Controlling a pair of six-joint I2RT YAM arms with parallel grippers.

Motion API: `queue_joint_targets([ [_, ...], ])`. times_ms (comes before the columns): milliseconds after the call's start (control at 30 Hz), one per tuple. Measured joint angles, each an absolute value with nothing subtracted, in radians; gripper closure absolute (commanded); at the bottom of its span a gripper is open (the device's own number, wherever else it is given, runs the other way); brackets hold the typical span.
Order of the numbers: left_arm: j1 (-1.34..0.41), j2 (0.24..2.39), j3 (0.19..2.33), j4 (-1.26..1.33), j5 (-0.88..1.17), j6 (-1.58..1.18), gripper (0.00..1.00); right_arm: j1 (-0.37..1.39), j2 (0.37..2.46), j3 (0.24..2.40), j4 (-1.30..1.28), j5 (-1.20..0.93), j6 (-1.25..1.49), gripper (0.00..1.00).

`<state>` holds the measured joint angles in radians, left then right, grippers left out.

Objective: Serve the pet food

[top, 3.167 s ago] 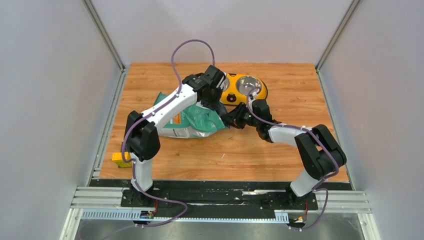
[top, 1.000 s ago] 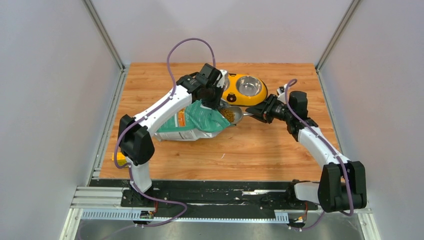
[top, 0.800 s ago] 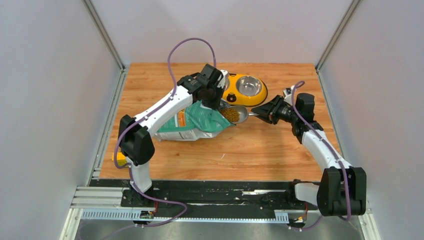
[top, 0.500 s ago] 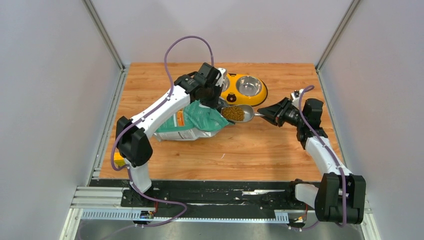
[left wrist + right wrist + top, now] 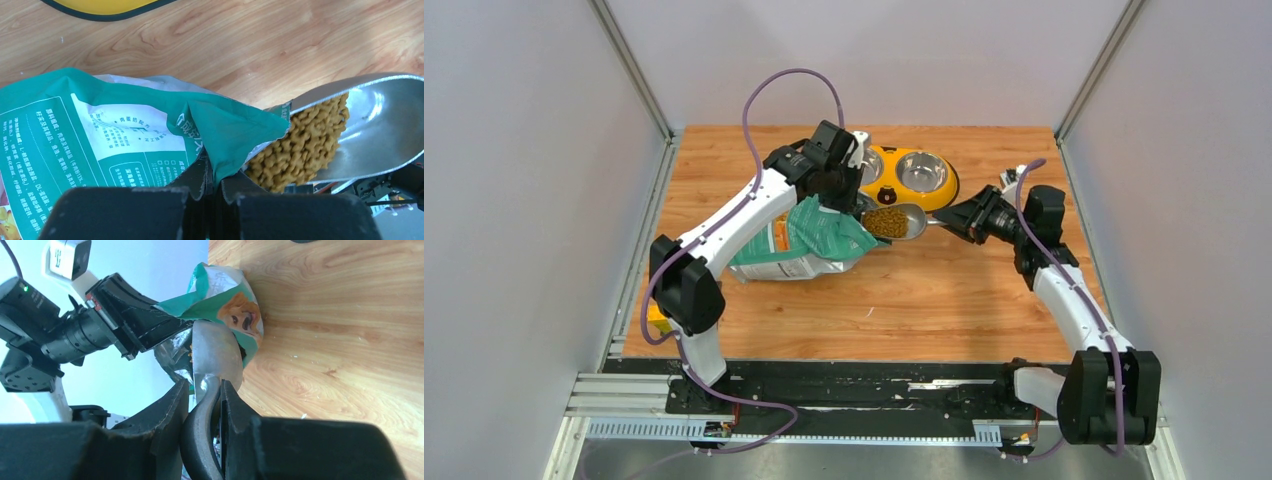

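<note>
The heaped pet food sits in the scoop, whose handle is pinched by the right gripper. A tilt, or a snag on the pouch lip clamped by the left gripper, would likely spill kibble. The feeder lies just beyond on the far side, and the left arm crowds its left bowl.

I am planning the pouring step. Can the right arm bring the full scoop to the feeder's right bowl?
Probably yes. The right gripper holds the scoop of kibble beside the yellow feeder, with nothing between it and the right bowl. The left gripper, pinching the pouch, is on the other side.
</note>
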<state>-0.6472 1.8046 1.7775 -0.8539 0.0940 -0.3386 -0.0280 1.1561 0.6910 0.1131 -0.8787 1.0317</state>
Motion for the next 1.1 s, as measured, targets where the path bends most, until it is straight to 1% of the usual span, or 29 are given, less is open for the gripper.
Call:
queue_joint_targets([
  [133,-0.645,1.805,1.777,-0.857,0.099,-0.339,1.0,0.065,1.169,0.798,0.011,-0.802,0.951,1.0],
  [267,-0.626,1.805,1.777,-0.859,0.102,-0.346,1.0,0.169,1.185,0.908,-0.118,-0.646,0.852,1.0],
  [367,-0.628,1.803,1.781,-0.856,0.105,-0.352,1.0,0.247,1.195,0.959,-0.184,-0.55,0.794,1.0],
  [433,-0.627,1.8,1.781,-0.857,0.106,-0.354,1.0,0.266,1.195,0.97,-0.207,-0.522,0.778,1.0],
  [500,-0.623,1.797,1.781,-0.858,0.107,-0.354,1.0,0.26,1.195,0.972,-0.213,-0.525,0.779,1.0],
  [600,-0.614,1.789,1.78,-0.858,0.108,-0.355,1.0,0.215,1.197,0.954,-0.183,-0.593,0.825,1.0],
  [800,-0.588,1.74,1.758,-0.858,0.113,-0.355,1.0,0.147,1.212,0.842,-0.001,-0.741,1.013,1.0],
  [1100,-0.532,1.677,1.735,-0.863,0.136,-0.362,1.0,0.125,1.201,0.75,0.234,-0.812,1.232,1.0],
])
